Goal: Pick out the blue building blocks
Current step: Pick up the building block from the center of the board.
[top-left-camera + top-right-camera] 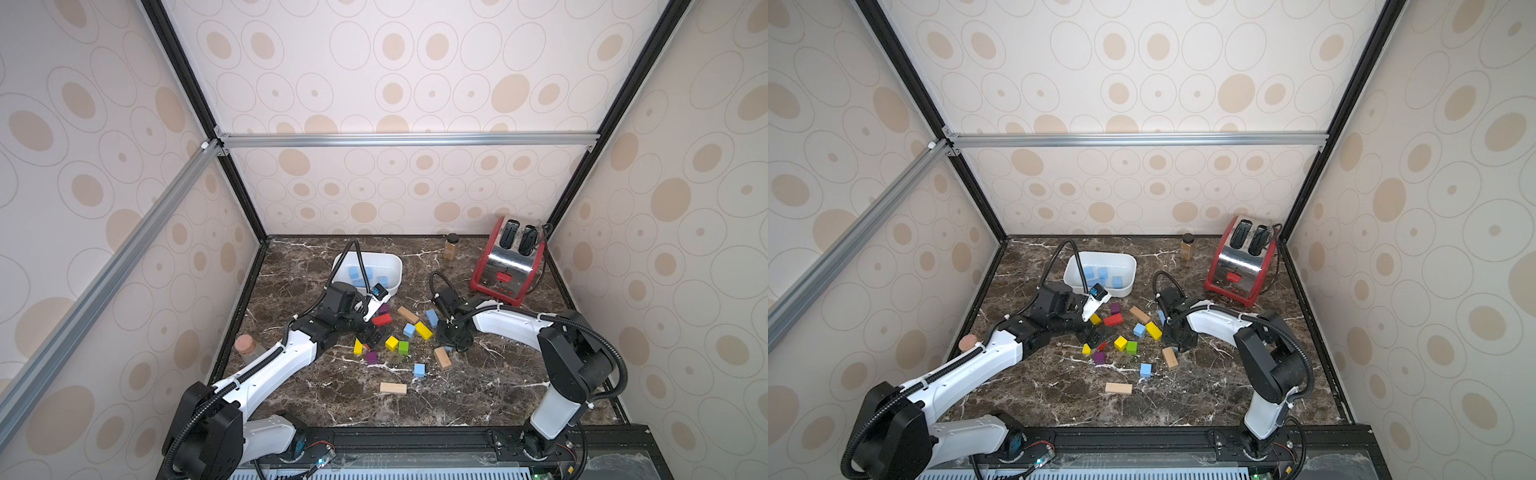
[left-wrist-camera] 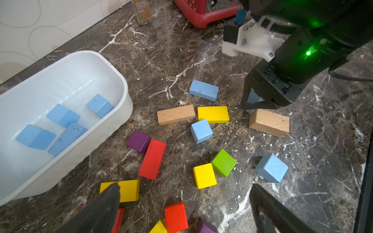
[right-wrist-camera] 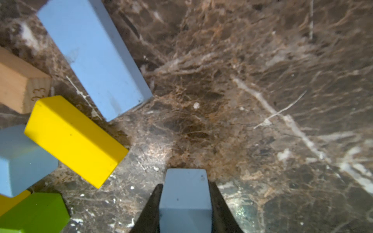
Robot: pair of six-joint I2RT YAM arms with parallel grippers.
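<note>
Right gripper [image 3: 185,186] is clamped on a blue cube [image 3: 185,203] at bottom centre, left gripper [image 2: 184,185] is spread wide, and four blue blocks [image 2: 62,115] are seen in the white tub [image 2: 124,105] at left.

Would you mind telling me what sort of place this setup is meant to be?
Probably a mock kitchen counter inside a robot test booth: a red toaster and a cinnamon jar stand on a marble-look worktop, enclosed by wallpapered panels on an aluminium frame.
</note>
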